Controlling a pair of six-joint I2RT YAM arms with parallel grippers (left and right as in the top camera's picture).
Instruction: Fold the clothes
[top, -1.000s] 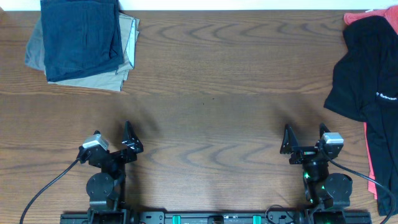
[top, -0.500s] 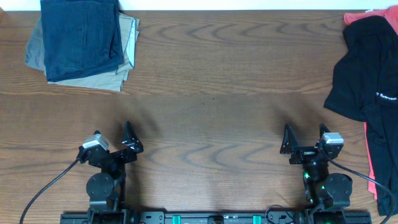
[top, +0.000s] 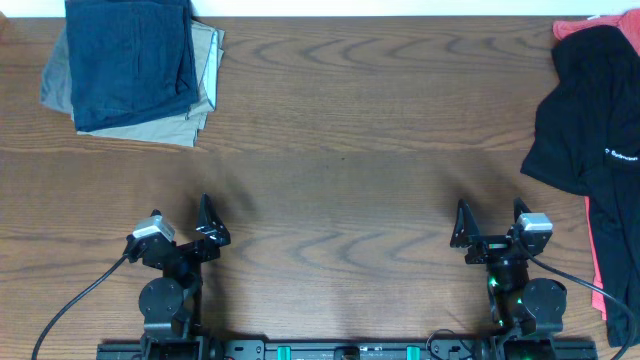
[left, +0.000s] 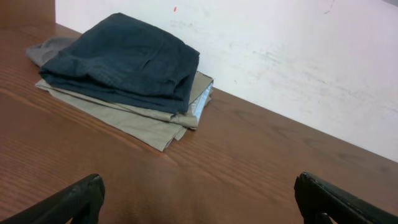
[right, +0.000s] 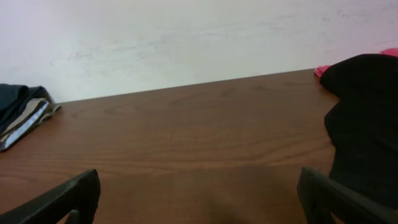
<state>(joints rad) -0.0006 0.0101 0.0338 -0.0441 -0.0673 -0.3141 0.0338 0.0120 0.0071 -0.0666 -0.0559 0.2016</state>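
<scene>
The black shirt (top: 590, 130) with a small white logo print lies crumpled at the table's right edge, on top of a coral-red garment. It also shows at the right of the right wrist view (right: 367, 124). My left gripper (top: 180, 225) is open and empty near the front left; its fingertips (left: 199, 199) frame bare wood. My right gripper (top: 490, 222) is open and empty near the front right, left of and nearer than the shirt; its fingertips (right: 199, 196) frame bare wood.
A folded navy-blue garment (top: 130, 60) on a khaki one (top: 200, 110) sits at the back left corner, also in the left wrist view (left: 124, 62). The coral-red T-shirt (top: 598, 260) lies under the black shirt. A white wall (right: 186, 37) stands behind the wooden table (top: 340, 160).
</scene>
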